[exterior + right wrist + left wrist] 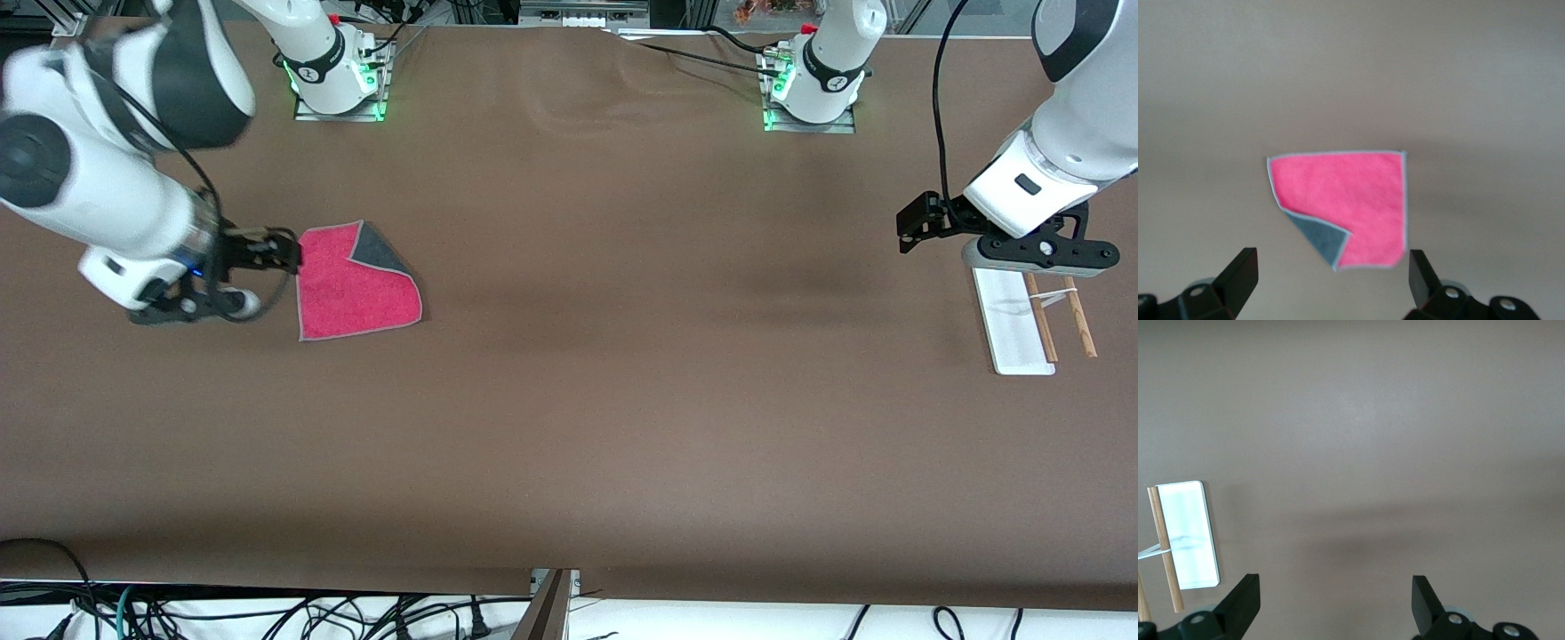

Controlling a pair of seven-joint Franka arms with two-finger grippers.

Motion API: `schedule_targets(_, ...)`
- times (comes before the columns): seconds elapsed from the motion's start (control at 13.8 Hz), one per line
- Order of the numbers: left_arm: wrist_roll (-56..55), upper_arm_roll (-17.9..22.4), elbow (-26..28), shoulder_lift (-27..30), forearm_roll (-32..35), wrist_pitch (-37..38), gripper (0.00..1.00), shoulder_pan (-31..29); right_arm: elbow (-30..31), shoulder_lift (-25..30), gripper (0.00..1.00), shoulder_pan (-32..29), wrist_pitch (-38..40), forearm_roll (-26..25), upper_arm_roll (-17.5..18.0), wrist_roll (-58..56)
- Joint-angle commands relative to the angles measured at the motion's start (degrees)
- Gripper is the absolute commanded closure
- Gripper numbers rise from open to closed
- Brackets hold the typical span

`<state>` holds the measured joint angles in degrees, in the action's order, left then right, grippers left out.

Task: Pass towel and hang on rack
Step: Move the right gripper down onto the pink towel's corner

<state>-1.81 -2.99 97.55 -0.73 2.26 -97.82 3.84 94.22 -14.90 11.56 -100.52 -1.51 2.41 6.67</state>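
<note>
Evidently the pickup has not begun: the towel (356,284) lies flat on the tabletop (622,400), one corner folded at its 1 o'clock. The right end effector (1331,277) hovers over it, fingers apart. Next, descend and pinch an edge. The left end effector (1335,603) waits above the rack (1013,324), fingers apart.

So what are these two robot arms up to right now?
Nothing is held yet. The right hand is open, up over the table at the edge of a pink towel lying flat with one corner folded over. The left hand, also open, waits over the table beside the rack at its end.
</note>
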Motion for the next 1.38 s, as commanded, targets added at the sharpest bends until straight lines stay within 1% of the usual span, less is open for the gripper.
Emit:
schedule_targets(0.0,1.1,-0.1,-0.1,0.2,-0.5,0.6,0.00,-0.3,5.3,-2.8,0.00,3.5,-8.7,0.5,0.0,4.5)
schedule_targets(0.29,1.1,-0.1,-0.1,0.2,-0.5,0.5,0.00,-0.3,13.6,-6.4,0.01,8.6,-22.4,1.7,0.2,14.1)
schedule_targets(0.44,1.1,-0.1,-0.1,0.2,-0.5,0.6,0.00,-0.3,19.2,-7.2,0.01,9.8,-30.2,1.7,0.2,16.1)
schedule_targets(0.58,1.2,-0.1,-0.1,0.2,-0.5,0.5,0.00,-0.3,22.4,-8.3,0.01,11.0,-35.3,1.7,0.2,17.3)
schedule_targets(0.8,1.1,-0.1,-0.1,0.2,-0.5,0.6,0.00,-0.3,22.9,-9.4,0.02,11.2,-36.1,1.4,0.2,17.3)
schedule_targets(0.94,1.1,-0.1,-0.1,0.2,-0.5,0.6,0.00,-0.3,23.8,-10.1,0.06,11.3,-37.8,1.3,0.1,17.2)
schedule_targets(1.09,1.1,-0.1,-0.1,0.2,-0.5,0.6,0.00,-0.3,26.2,-10.5,0.09,11.3,-41.5,0.8,0.1,17.1)
schedule_targets(1.31,1.1,-0.1,-0.1,0.2,-0.5,0.6,0.00,-0.3,26.7,-11.0,0.14,11.2,-42.5,0.6,0.0,16.8)
